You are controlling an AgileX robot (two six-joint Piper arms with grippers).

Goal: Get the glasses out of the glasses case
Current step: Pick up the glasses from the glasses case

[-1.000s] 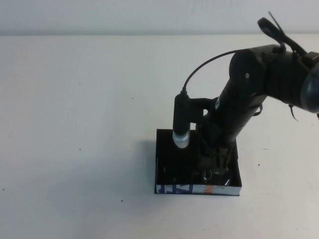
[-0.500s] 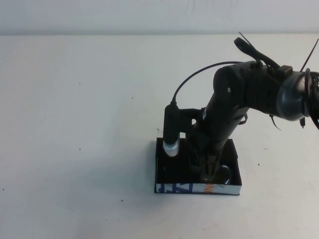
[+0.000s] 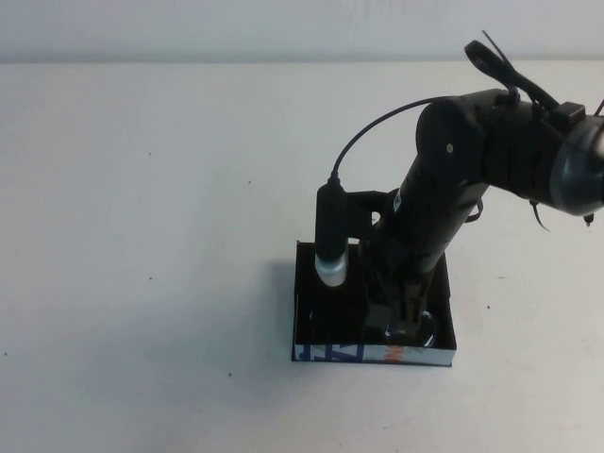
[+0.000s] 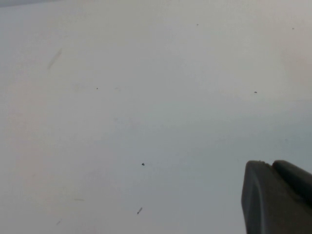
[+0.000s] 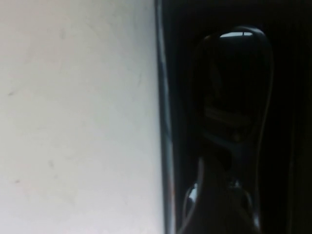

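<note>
The glasses case [image 3: 326,321], a shallow black box with a white printed front edge, lies open on the white table. The black glasses [image 3: 421,330] lie inside it at its right front; only a glossy lens shows there. My right gripper [image 3: 406,313] reaches down into the case, its fingers together on the glasses. In the right wrist view a dark lens [image 5: 234,83] lies ahead of the right gripper [image 5: 219,195], beside the case wall [image 5: 163,122]. My left gripper [image 4: 274,166] is shut and empty over bare table, away from the case, and out of the high view.
The white table [image 3: 142,189] spreads bare to the left and beyond the case. The right arm's camera housing [image 3: 332,241] and its cable hang over the case's left half. A pale wall runs along the table's far edge.
The right arm swung a little left, then back right, with the gripper staying low inside the case. The case and the glasses have stayed where they were.
</note>
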